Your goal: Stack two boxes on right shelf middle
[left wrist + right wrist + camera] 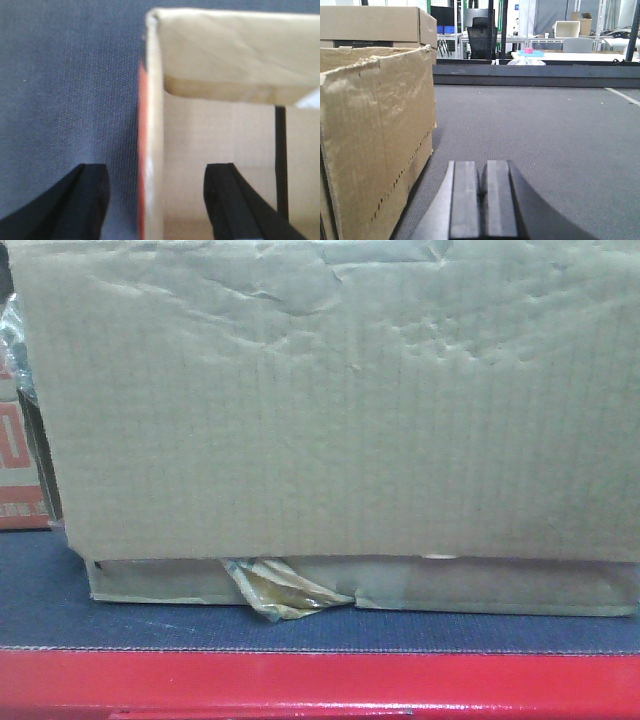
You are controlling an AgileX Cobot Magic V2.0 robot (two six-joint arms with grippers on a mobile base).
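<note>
the left pincer [156,170] stands wide open and grips nothing. its two black fingers [87,200] straddle the upright wall [154,100] of an open cardboard carton. the finger on the pincer's left hangs outside the wall, over the dark blue-grey deck [65,90]. the other finger is inside the carton, in front of its pale inner face. neither finger visibly touches the cardboard. a strip of orange-red runs down the outer side of that wall, so i cannot tell whether this carton is one of the plain brown ones. a flap [235,50] folds inward ahead of the pincer, over the carton's opening.

the right pincer [481,167] is closed, its fingers pressed flat together with nothing between them. it sits low over the grey deck surface, which stretches bare ahead of it and to its right. just to its left stands a worn carton [375,145], plain brown, with a frayed top edge and a dotted tear line down its near side. the pincer and this carton are apart. farther ahead on the same left side a second brown box [370,22] shows higher up.

in the front view a brown carton [330,400] with a wrinkly face fills nearly the whole frame. it rests on the deck above a red beam [320,680]. a curl of yellowish tape [285,592] hangs at its lower edge. a white carton with red print [20,470] peeks out beside it.
</note>
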